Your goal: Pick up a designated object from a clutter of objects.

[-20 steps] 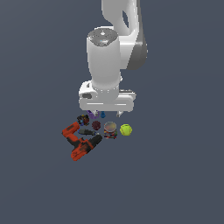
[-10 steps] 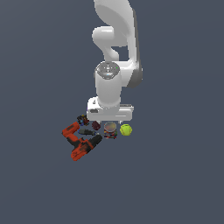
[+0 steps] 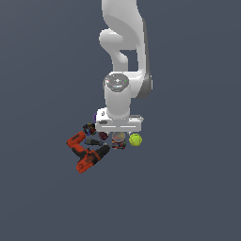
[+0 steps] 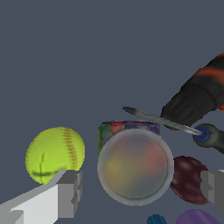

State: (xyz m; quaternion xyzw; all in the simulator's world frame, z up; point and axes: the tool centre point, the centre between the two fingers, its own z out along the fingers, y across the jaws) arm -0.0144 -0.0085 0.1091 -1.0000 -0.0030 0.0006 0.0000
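Spread wide, the pincer has dropped lower in the past second to straddle the can, which stands between the softball and the drill, ready for closing.

Plain dark grey-blue floor under and around everything.

No readable text anywhere; can side label just blurred red, blue, dark patches.

Simulated scene: flat featureless grey ground, rendered arm
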